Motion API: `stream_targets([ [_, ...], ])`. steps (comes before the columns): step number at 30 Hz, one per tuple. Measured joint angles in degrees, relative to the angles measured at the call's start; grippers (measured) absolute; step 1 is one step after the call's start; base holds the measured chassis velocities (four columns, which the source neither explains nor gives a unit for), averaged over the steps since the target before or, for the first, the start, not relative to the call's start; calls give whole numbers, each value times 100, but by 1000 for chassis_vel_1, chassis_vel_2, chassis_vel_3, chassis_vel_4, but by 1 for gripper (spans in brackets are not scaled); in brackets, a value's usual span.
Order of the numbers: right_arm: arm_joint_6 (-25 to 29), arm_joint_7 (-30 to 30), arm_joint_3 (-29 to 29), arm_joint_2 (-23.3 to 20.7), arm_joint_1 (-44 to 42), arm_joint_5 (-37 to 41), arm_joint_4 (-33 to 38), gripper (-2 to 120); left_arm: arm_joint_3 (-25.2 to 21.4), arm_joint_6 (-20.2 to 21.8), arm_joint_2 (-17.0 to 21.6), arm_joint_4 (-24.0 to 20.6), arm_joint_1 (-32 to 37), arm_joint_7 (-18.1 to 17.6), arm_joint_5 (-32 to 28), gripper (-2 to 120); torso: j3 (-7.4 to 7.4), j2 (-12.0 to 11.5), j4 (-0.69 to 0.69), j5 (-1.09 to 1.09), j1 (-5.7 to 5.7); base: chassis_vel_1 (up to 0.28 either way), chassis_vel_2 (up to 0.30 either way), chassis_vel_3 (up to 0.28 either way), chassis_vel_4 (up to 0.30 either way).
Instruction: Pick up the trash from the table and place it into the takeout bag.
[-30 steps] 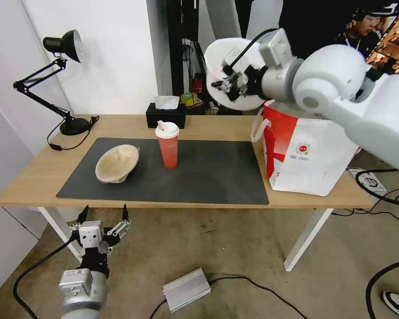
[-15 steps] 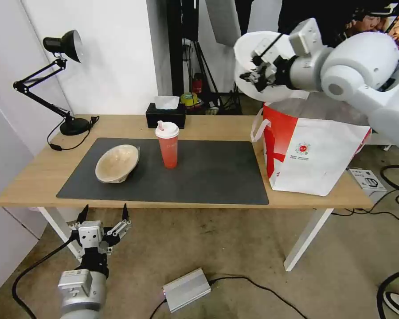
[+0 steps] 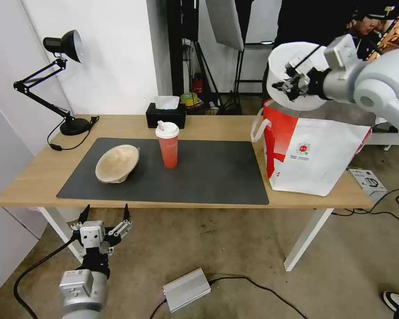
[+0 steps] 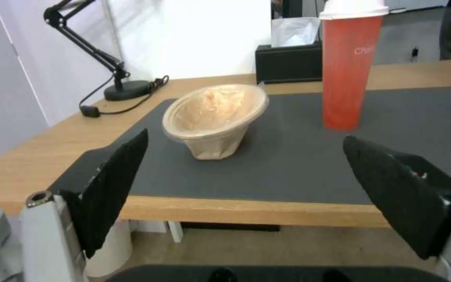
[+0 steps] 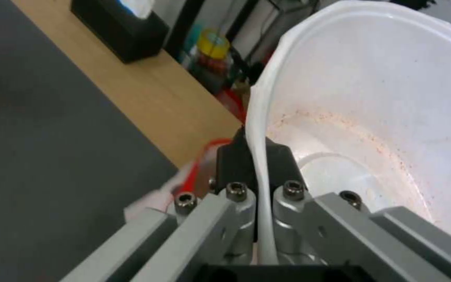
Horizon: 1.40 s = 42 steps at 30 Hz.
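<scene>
Right gripper pinches the rim of the white bowl, its fingers closed with the thin wall between them, and holds the bowl tipped on edge in the air above the open top of the bag. In the right wrist view the same gripper clamps the bowl at its rim, and faint reddish residue rings the inside of the bowl.

The bag stands upright on the right end of the counter, just off the edge of the grey mat, with a white strap hanging at its left side.

On the mat, the red cup stands upright with its white lid on, and the beige bowl lies tilted on its side to the left of it, the two apart. The left wrist view shows that bowl with its mouth turned toward the camera and the cup behind and beside it.

Left gripper hangs low in front of the counter's near edge, a little above the height of the tabletop, fingers spread wide and holding nothing.

A black tissue box sits at the counter's back edge, and a black lamp stands at the left end.
</scene>
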Motion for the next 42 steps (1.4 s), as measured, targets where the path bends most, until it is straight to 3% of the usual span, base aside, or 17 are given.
stream_targets([
  [22,9,-122,1131,-286,-1424,-399,-45,0,-3,2,39,22,-2,1,8,100,0,0,0,-1,0,0,0,0,0],
  [42,10,-192,1336,-319,-1754,-480,132,0,15,9,31,112,-73,-2,4,100,0,0,1,-1,0,0,0,0,0],
])
